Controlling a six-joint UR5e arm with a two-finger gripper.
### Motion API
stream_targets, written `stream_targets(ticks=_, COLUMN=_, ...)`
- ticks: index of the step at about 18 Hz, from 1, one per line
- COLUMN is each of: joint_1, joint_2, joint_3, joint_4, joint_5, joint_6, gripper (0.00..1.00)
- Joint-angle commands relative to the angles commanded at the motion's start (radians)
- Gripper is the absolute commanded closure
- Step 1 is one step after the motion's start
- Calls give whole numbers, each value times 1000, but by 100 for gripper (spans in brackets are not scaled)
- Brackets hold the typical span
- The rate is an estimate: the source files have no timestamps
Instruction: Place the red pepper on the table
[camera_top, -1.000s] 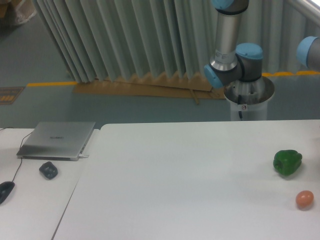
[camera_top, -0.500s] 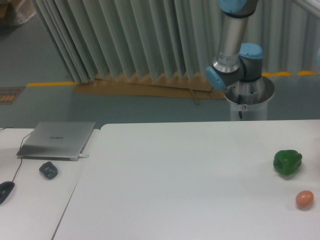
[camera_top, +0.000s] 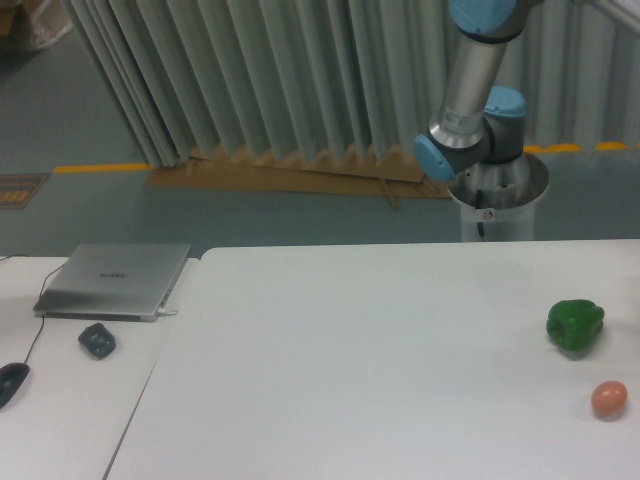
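Far left, a black mouse (camera_top: 11, 381) on the side desk (camera_top: 60, 420), cable running up from it. Next to it a small dark lumpy object (camera_top: 97, 340), can't tell what it is. Behind that a closed silver laptop (camera_top: 115, 281) lying flat near the desk's back edge. The desk butts against the white table (camera_top: 350, 370), seam running diagonally between them. Behind, on the floor, pleated grey curtain (camera_top: 260, 75) with a brown cardboard strip (camera_top: 290, 175) along its base and a yellow floor line (camera_top: 100, 167). Robot arm (camera_top: 470, 100) stands behind the table's back edge toward the right, silver tube with blue joint caps, on a round metal base (camera_top: 497, 195); arm runs up out of the top of frame. Gripper is out of frame, so jaws can't be judged, apart or together unknown. On the table near the right edge, a green bell pepper (camera_top: 575, 325); just in front of it and slightly right, apart from it, a small orange-pink egg-shaped ball (camera_top: 609, 398). Red pepper not visible anywhere in this view, location can't be told
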Motion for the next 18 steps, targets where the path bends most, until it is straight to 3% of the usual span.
stream_targets(ticks=2, joint_1=14, joint_2=-12, joint_3=0, joint_4=14, joint_5=-38, joint_6=75, gripper=0)
stream_targets(ticks=8, joint_1=43, joint_2=-34, joint_3=-3, joint_4=43, joint_5=-40, joint_6=109, gripper=0)
stream_targets(ticks=18, joint_1=54, joint_2=-61, joint_3=-9, joint_4=71, joint_5=-40, joint_6=98, gripper=0)
